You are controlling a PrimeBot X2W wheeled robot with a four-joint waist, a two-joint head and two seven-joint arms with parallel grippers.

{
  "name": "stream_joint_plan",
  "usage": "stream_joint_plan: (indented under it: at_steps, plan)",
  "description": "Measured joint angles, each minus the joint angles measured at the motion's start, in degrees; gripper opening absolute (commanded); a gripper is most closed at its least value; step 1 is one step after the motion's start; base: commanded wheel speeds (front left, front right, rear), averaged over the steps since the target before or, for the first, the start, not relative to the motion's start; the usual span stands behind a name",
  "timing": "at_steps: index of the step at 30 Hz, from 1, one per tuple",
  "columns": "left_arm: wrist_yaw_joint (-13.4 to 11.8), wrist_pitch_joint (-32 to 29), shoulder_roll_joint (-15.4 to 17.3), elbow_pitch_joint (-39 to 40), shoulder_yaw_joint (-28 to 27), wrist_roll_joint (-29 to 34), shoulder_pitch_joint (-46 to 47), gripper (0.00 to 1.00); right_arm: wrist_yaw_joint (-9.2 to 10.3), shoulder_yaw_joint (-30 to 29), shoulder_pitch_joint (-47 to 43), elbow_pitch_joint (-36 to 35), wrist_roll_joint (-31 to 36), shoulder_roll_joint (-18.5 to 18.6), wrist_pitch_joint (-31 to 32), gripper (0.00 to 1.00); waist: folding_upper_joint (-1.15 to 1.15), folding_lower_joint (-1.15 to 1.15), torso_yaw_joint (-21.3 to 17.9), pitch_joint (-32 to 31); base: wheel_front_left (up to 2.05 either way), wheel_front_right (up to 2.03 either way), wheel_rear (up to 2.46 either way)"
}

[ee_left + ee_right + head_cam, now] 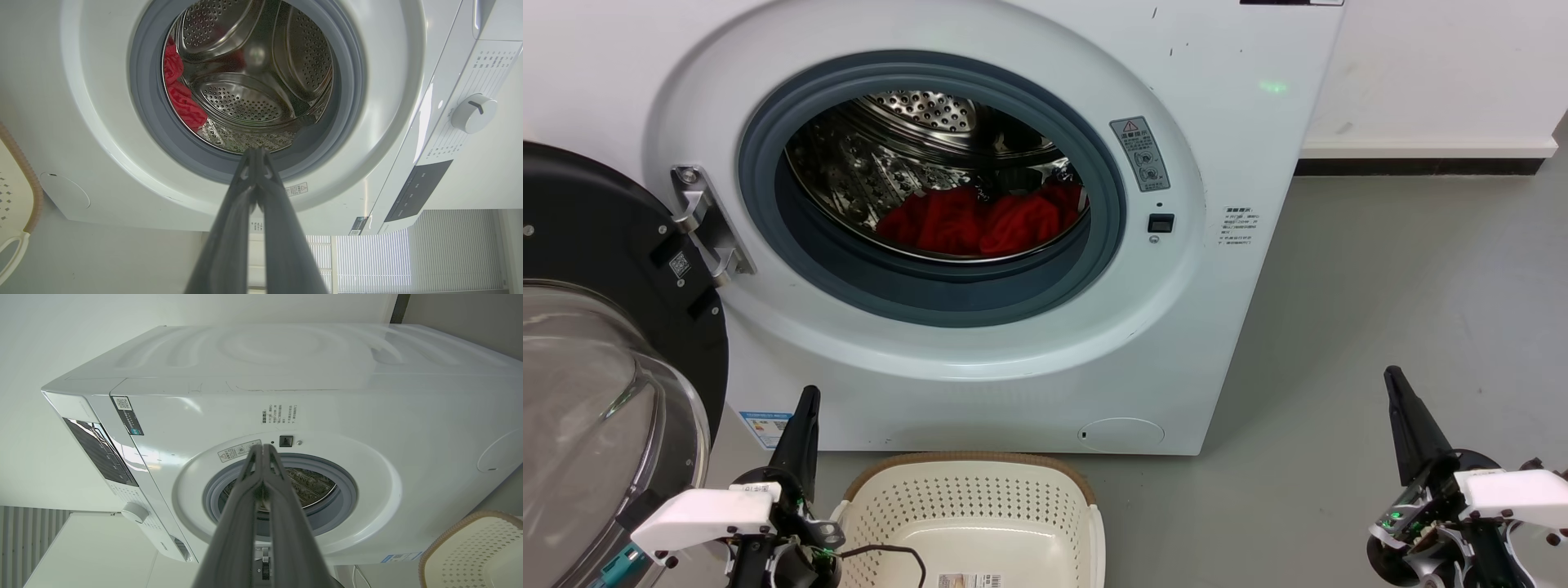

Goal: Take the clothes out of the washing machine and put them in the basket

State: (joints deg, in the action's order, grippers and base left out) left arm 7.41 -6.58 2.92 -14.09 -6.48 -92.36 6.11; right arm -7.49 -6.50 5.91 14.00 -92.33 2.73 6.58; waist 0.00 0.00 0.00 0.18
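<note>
Head view puts the washing machine (1241, 122) squarely ahead of me, with its black-rimmed glass door (613, 384) swung wide open off the machine's left side as I face it. The clothes (980, 222) are a red heap lying at the bottom of the machine's steel drum (915, 135), behind the grey gasket (931, 298). The basket (980, 502) sits on the grey floor (1339, 327) just in front of the machine, below the porthole, and I can see a product sticker (968, 581) on its base.

My left gripper (809, 396) hangs before the machine's lower left corner, just beside the basket, its two dark fingers clenched tip to tip with nothing between them. My right gripper (1393, 377) is off to the machine's right, well apart from it and above the floor, likewise clenched on nothing.

Left wrist view looks up into the porthole, where the red fabric lies against the drum's edge. Right wrist view shows the machine's front and control panel.
</note>
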Motion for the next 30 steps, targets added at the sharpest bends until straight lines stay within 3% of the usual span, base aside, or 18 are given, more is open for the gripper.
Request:
stream_joint_plan:
  at_steps: [30]
  plan:
    - [0.0,0.0,0.0,0.0,0.0,0.0,0.0,0.00,0.00,0.0,0.0,0.0,0.0,0.0,0.0,0.00,0.00,0.00,0.0,0.0,0.00,0.00,0.00]
